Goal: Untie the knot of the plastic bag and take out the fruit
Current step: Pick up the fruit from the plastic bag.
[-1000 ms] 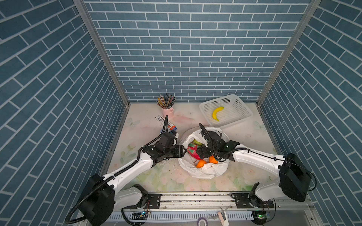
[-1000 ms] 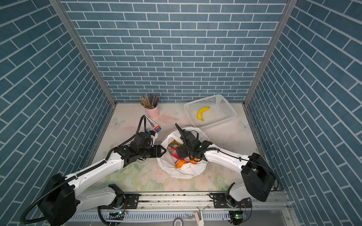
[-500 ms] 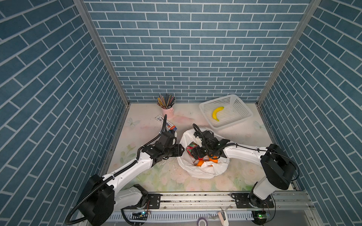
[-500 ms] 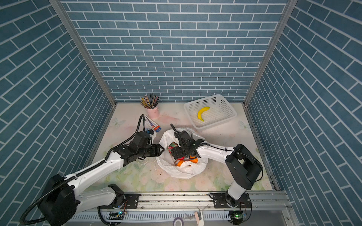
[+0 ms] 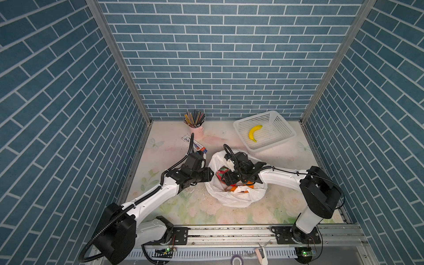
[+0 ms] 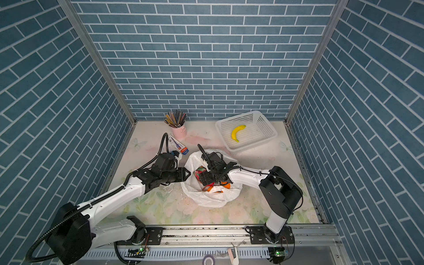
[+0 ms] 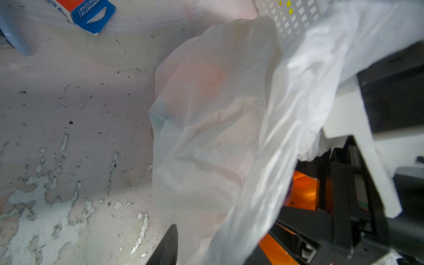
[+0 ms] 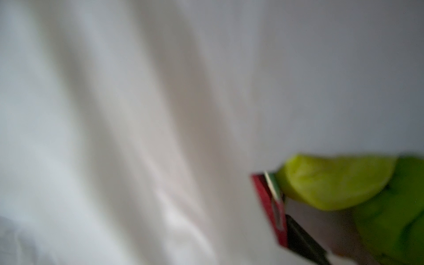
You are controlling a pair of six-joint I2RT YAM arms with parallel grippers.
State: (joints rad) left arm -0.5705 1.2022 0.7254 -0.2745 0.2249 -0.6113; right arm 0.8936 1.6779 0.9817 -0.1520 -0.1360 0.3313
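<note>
Peering into the bag [image 5: 238, 197], I find its mouth open, with oranges [image 5: 232, 188] and a pink-red dragon fruit [image 5: 222, 172] lying inside; my blurred right wrist view adds a green fruit [image 8: 339, 183] against white film. My right gripper [image 5: 230, 180] is sunk in the bag among them, and I cannot tell how its jaws stand. My left gripper [image 5: 210, 174] touches the bag's left rim; gripping or not, I cannot tell. Just behind the bag a basket [image 5: 284, 126] holds one banana [image 5: 254, 133]; back-left of the bag, a cup [image 5: 197, 133] holds pencils [image 5: 194, 117].
</note>
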